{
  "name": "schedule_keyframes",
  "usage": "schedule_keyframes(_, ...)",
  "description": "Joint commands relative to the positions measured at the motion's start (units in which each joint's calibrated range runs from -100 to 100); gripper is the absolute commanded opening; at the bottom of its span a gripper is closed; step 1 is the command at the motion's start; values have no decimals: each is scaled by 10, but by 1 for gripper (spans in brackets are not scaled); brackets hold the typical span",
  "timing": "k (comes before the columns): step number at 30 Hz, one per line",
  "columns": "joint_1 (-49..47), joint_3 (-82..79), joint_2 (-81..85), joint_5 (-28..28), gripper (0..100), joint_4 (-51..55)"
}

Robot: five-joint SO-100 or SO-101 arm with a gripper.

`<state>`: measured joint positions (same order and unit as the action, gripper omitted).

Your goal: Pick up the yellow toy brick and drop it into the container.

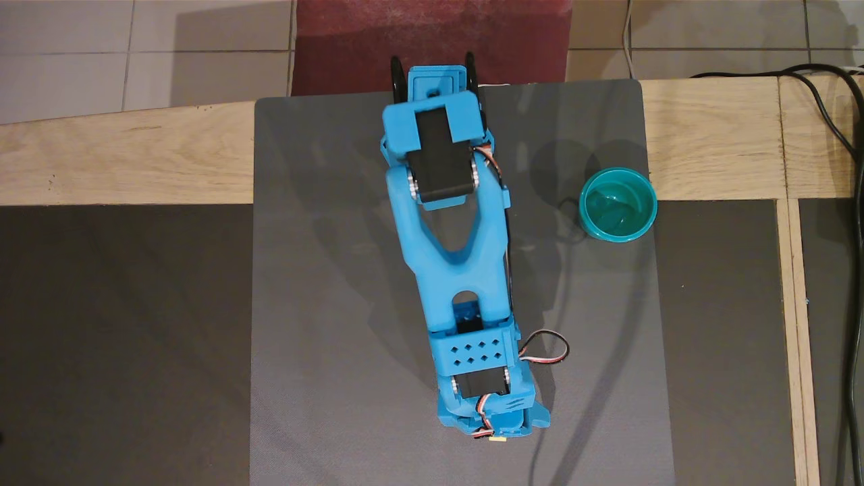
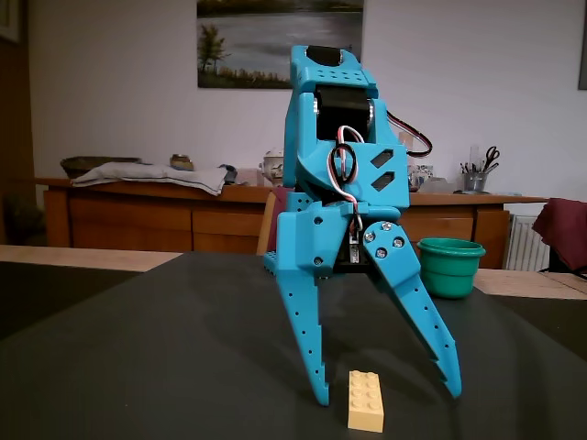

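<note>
The yellow toy brick (image 2: pixel 366 401) lies on the dark mat close to the fixed camera, studs up. My blue gripper (image 2: pixel 387 394) is open and points down, its two fingers spread wide on either side of the brick, tips near the mat. The brick sits closer to the left finger (image 2: pixel 307 344) than to the right one (image 2: pixel 426 330). In the overhead view the arm (image 1: pixel 459 256) covers the gripper, and only a sliver of the brick (image 1: pixel 498 439) shows at its lower end. The teal-green container (image 1: pixel 618 204) stands upright and empty at the mat's right edge, also in the fixed view (image 2: pixel 450 266).
The grey mat (image 1: pixel 324 304) lies over a wooden table (image 1: pixel 121 155). The arm's base (image 1: pixel 435 81) is at the mat's far edge. A thin shadow (image 1: pixel 594 351) runs across the mat right of the arm. Black cables (image 1: pixel 847 142) hang at the far right.
</note>
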<state>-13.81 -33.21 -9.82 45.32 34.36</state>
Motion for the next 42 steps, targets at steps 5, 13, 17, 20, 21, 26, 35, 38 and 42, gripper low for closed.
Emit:
schedule_keyframes(5,3,11,-7,2,14,-16)
schedule_keyframes(13,3,6,-1,-2,0,-9)
schedule_keyframes(17,3,11,1,-11,0,3)
schedule_keyframes(20,-5,17,10,-19,0,28)
schedule_keyframes(21,-5,22,21,-24,0,42)
schedule_keyframes(26,-29,72,96,-51,0,142)
schedule_keyframes(35,-141,142,285,-89,0,377)
schedule_keyframes(38,-187,158,332,-109,0,436)
schedule_keyframes(42,-245,164,370,-127,0,490)
